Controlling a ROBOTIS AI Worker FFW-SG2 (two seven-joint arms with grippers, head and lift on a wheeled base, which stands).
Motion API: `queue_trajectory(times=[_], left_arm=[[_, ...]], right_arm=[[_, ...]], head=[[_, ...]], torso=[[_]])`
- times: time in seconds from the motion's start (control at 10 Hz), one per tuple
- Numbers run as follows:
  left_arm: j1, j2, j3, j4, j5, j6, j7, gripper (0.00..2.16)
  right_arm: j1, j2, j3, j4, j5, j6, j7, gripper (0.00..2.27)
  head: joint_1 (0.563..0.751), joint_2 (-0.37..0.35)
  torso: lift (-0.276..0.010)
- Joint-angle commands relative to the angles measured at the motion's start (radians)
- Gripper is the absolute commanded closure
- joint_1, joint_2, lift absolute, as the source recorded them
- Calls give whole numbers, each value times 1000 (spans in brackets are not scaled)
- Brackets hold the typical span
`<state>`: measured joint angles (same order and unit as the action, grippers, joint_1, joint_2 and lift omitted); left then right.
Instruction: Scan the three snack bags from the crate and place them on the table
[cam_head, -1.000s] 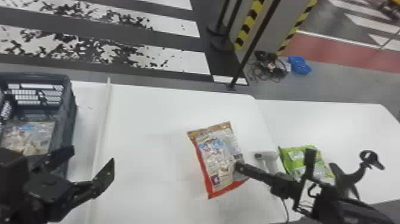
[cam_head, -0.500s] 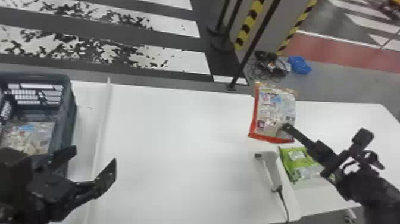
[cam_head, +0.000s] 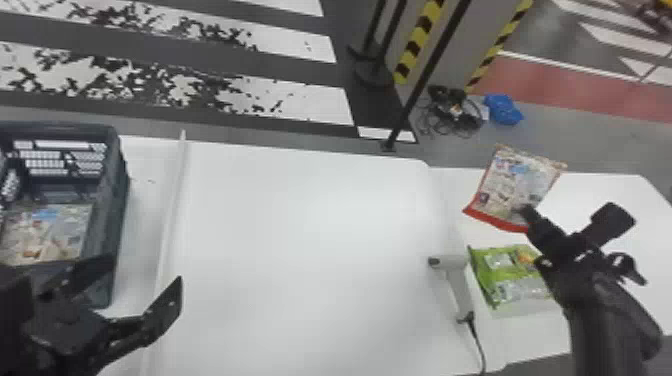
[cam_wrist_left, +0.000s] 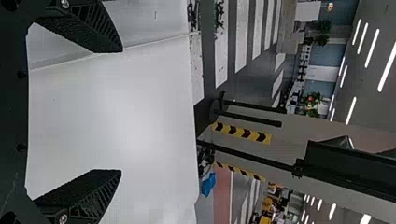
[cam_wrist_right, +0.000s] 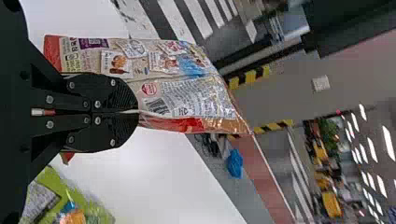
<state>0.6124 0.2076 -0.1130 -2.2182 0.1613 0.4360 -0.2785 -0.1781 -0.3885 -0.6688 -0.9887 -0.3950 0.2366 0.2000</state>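
Observation:
In the head view my right gripper (cam_head: 525, 212) holds a red-edged snack bag (cam_head: 520, 182) above the right-hand table. The right wrist view has the same bag (cam_wrist_right: 173, 88) pinched by its edge, the right gripper (cam_wrist_right: 135, 112) shut on it. A green snack bag (cam_head: 512, 280) lies on that table, just below the held one; it also appears as a green bag (cam_wrist_right: 93, 200) in the right wrist view. Another snack bag (cam_head: 47, 232) is in the crate (cam_head: 117, 200) at the left. My left gripper (cam_head: 142, 280) is parked beside the crate, its fingers apart; in the left wrist view the left gripper (cam_wrist_left: 119, 112) has nothing between them.
A white handheld scanner (cam_head: 455, 280) with a cable lies left of the green bag. The white table (cam_head: 300, 240) has a raised strip (cam_head: 172, 215) near the crate. Black posts, cables and a blue bundle (cam_head: 502, 110) stand or lie on the floor beyond.
My right gripper has carried the red-edged bag from over the middle table to the right, over the right-hand table. The left gripper has stayed in place.

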Motion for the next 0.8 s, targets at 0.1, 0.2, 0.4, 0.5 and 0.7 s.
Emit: queue_trajectory(times=[0.1, 0.2, 0.4, 0.5, 0.7], left_arm=[[10, 3, 15, 6, 12, -10, -18, 70], [18, 3, 24, 2, 18, -16, -27, 70], [27, 6, 26, -5, 21, -32, -31, 70], [27, 6, 21, -5, 21, -35, -33, 70], [26, 7, 21, -5, 27, -53, -48, 70]], right_arm=[[-73, 2, 84, 182, 81, -243, -225, 2213], [-101, -3, 94, 225, 88, -237, -289, 2213], [-132, -12, 141, 265, 90, -170, -412, 2213], [-132, -9, 158, 266, 82, -99, -452, 2172], [-112, 3, 224, 269, 84, -69, -467, 1993]], head=[[695, -350], [695, -350], [695, -350], [695, -350], [695, -350]], torso=[[-36], [-36], [-36], [-36], [-36]])
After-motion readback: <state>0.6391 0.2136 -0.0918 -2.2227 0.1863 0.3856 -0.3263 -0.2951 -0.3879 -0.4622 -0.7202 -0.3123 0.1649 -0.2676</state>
